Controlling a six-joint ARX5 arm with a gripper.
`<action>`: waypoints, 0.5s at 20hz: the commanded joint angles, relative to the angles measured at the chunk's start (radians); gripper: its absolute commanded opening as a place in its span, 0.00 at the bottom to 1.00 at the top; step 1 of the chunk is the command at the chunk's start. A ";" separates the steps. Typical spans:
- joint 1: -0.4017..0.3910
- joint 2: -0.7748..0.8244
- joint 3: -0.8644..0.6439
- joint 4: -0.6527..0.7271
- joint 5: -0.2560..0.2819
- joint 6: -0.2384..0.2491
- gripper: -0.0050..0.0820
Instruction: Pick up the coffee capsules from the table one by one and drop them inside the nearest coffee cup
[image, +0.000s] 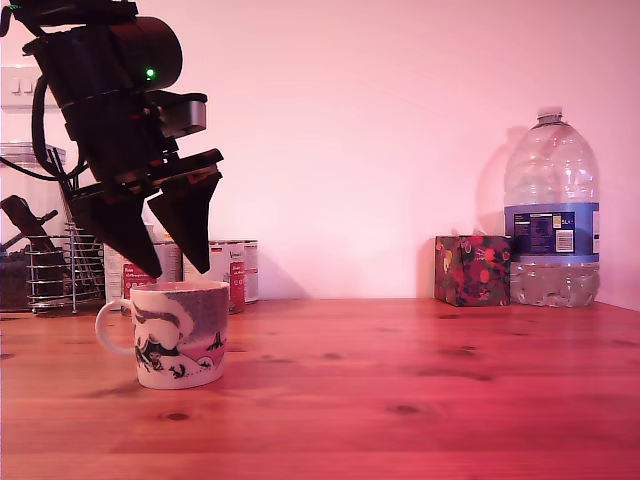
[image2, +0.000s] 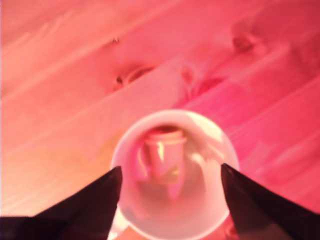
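Wood grain of the table (image: 420, 390) fills the foreground, and on it, directly beneath the gripper (image: 180, 272), stands the coffee cup (image: 180, 335), its mouth lying straight below the fingertips and its handle toward the exterior view's left. Spread apart and holding nothing, the jaws hang just above the rim, straddling the opening in the wrist view. Inside the cup, straight down from the fingers, lies a pale pink capsule (image2: 162, 157); no other capsule shows on the wood.

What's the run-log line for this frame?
black pincer: open, empty | above white ceramic cartoon mug | pale pink capsule inside mug | reddish-brown wooden table
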 joint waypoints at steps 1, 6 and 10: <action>0.000 -0.035 -0.056 0.045 0.003 0.004 0.37; 0.002 -0.196 -0.239 0.245 0.003 -0.009 0.04; 0.002 -0.387 -0.422 0.418 0.003 -0.064 0.04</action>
